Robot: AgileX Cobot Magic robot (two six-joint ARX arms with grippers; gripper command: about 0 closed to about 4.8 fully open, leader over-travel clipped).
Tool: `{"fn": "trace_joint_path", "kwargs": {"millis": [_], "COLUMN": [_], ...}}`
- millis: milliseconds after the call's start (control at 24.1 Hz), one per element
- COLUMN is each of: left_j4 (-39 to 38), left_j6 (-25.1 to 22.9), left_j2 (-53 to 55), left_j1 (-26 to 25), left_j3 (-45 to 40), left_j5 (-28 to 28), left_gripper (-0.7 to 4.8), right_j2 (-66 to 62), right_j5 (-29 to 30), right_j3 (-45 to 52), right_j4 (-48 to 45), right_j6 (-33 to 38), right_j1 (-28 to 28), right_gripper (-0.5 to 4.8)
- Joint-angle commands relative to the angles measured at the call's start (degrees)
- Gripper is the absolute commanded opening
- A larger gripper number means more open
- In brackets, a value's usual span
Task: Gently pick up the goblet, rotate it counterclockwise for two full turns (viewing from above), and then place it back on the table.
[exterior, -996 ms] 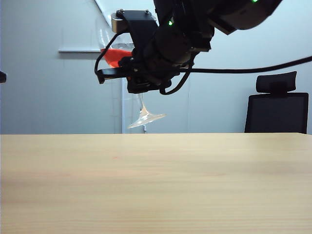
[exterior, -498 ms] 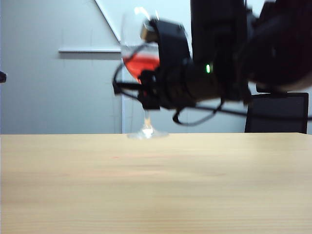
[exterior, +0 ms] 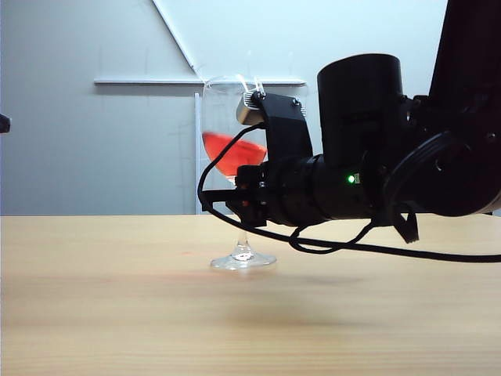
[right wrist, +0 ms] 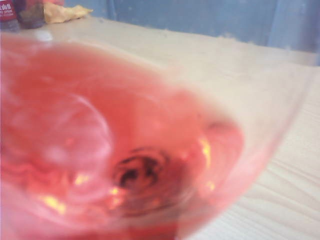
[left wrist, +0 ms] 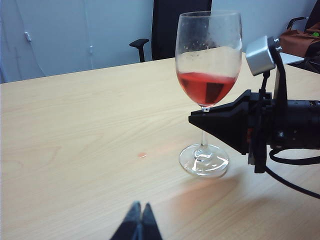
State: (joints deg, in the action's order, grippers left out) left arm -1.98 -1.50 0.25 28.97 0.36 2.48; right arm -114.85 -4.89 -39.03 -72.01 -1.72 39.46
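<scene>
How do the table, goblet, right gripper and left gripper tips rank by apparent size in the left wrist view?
1. table
2. goblet and shut right gripper on its stem: look similar, unranked
3. left gripper, shut; only its tips show, so its true size is unsure

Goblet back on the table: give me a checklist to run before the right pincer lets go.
1. Goblet upright: not ok, stem leans a little in the exterior view.
2. Foot flat on the table: not ok, looks slightly tilted in the exterior view; full contact cannot tell.
3. Red liquid settled: not ok, its surface slants in the exterior view.
4. Right pincer shut on the stem below the bowl: ok.
5. Table free of spills: cannot tell; one small reddish spot lies beside the foot.
6. Left pincer shut, apart from the glass: ok.
</scene>
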Motion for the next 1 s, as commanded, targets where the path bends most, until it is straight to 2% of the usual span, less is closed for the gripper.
{"fn": "trace_joint_path", "kwargs": {"millis": [41, 332, 415, 581, 747, 871, 996], "left_j4": [0.7, 0.7, 0.7, 0.7, 0.7, 0.7, 0.7], "left_j6": [0.0, 0.0, 0.0, 0.0, 0.0, 0.0, 0.0], "left_j2": [0.1, 0.1, 0.1, 0.1, 0.1, 0.1, 0.1], "left_j1": [0.0, 0.0, 0.0, 0.0, 0.0, -0.4, -4.3], "left_j3": [0.2, 0.2, 0.2, 0.2, 0.2, 0.2, 0.2], "left_j5": [0.2, 0.2, 0.2, 0.2, 0.2, 0.2, 0.3], "left_gripper": [-0.05, -0.05, -0.05, -0.05, -0.05, -0.05, -0.05], "right_j2": [-0.4, -0.8, -0.8, -0.8, -0.1, 2.0, 8.5], "right_j5": [1.2, 1.1, 1.1, 1.0, 0.9, -0.1, -2.0], "right_j3": [-1.4, -1.9, -1.9, -1.5, -0.1, 3.5, 9.8], "right_j4": [-3.6, -3.7, -3.2, -3.2, -3.3, -3.3, -3.3], "right_j6": [0.3, 0.2, 0.2, 0.2, 0.2, 0.2, 0.2], "right_j1": [0.0, 0.0, 0.0, 0.1, 0.1, 0.2, 0.4], "right_gripper": [-0.05, 0.09, 0.79, 0.95, 1.81, 1.81, 1.81]}}
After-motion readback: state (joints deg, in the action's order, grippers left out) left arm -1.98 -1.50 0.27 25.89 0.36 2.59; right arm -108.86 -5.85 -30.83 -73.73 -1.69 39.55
